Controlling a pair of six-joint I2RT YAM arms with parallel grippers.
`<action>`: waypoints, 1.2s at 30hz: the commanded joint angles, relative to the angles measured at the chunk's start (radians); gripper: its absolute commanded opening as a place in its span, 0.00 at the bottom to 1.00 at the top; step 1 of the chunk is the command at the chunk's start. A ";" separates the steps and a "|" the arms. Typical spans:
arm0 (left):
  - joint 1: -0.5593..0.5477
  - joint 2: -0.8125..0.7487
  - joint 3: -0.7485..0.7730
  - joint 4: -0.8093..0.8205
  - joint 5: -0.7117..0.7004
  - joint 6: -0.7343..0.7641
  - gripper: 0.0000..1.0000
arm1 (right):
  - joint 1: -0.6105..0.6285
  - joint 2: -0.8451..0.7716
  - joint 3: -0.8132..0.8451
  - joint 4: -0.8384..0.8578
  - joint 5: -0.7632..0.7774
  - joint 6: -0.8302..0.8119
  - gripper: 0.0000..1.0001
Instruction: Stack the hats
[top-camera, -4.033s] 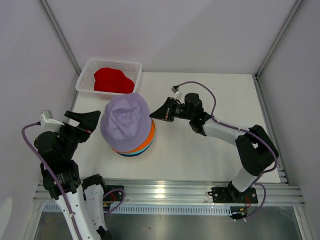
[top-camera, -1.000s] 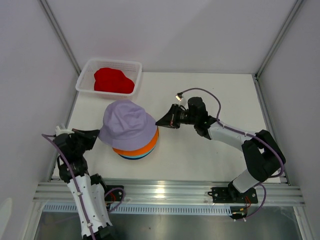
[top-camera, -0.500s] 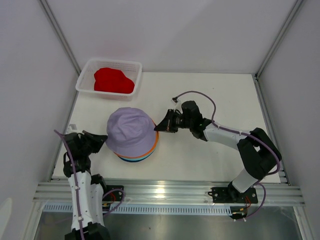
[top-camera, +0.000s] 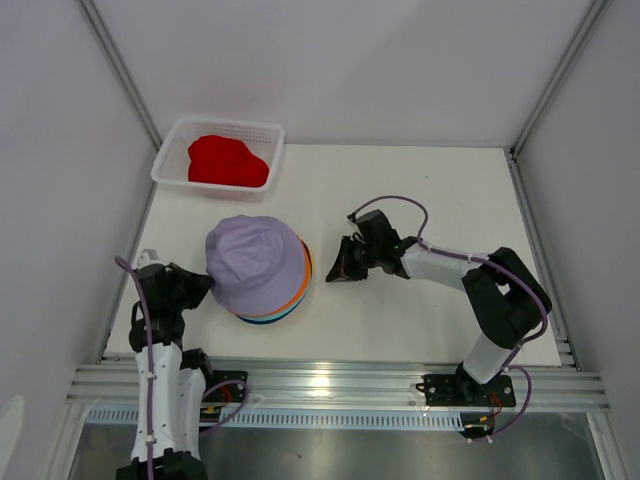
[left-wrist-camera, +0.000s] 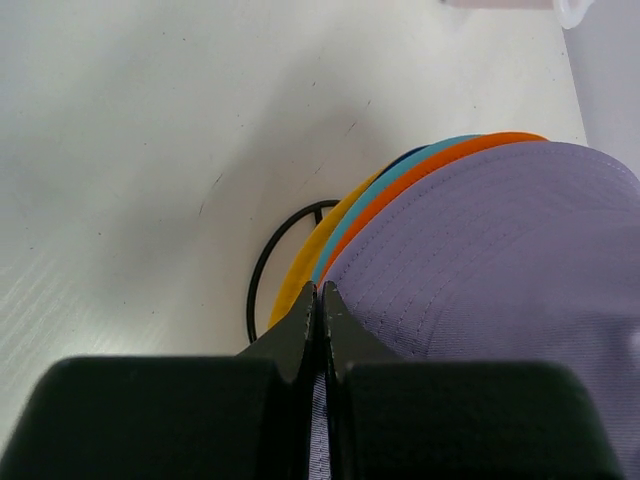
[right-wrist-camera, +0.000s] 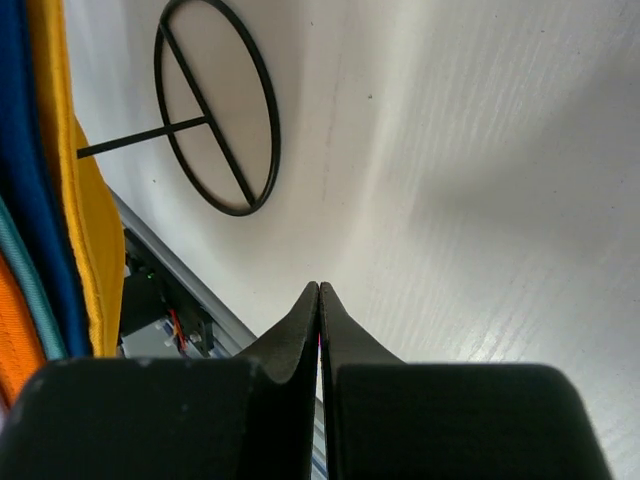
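The left gripper (left-wrist-camera: 320, 292) is pinching the brim of the lavender fabric bucket hat (top-camera: 256, 262), seating it atop the stack of hats on the black wire stand (right-wrist-camera: 207, 120). The right gripper (right-wrist-camera: 319, 290) is hanging closed and empty beside it. Next move, as judged: release the brim, then fetch the red fabric bucket hat (top-camera: 228, 160) lying in the white mesh plastic basket (top-camera: 230, 123).

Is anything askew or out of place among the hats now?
The lavender hat sits off-centre: brims of the orange hat and teal hat peek out only at its right and near sides. The red hat lies crumpled in the white basket, unstacked.
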 joint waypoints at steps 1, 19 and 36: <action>-0.006 -0.040 0.044 -0.048 -0.024 0.050 0.02 | -0.008 -0.051 0.053 -0.048 0.009 -0.037 0.00; -0.008 0.152 0.570 -0.121 -0.195 0.208 0.80 | -0.124 -0.083 0.456 -0.011 -0.089 -0.134 0.60; -0.055 1.130 1.189 0.114 -0.066 0.288 0.79 | -0.305 0.075 0.643 -0.140 -0.076 -0.367 0.88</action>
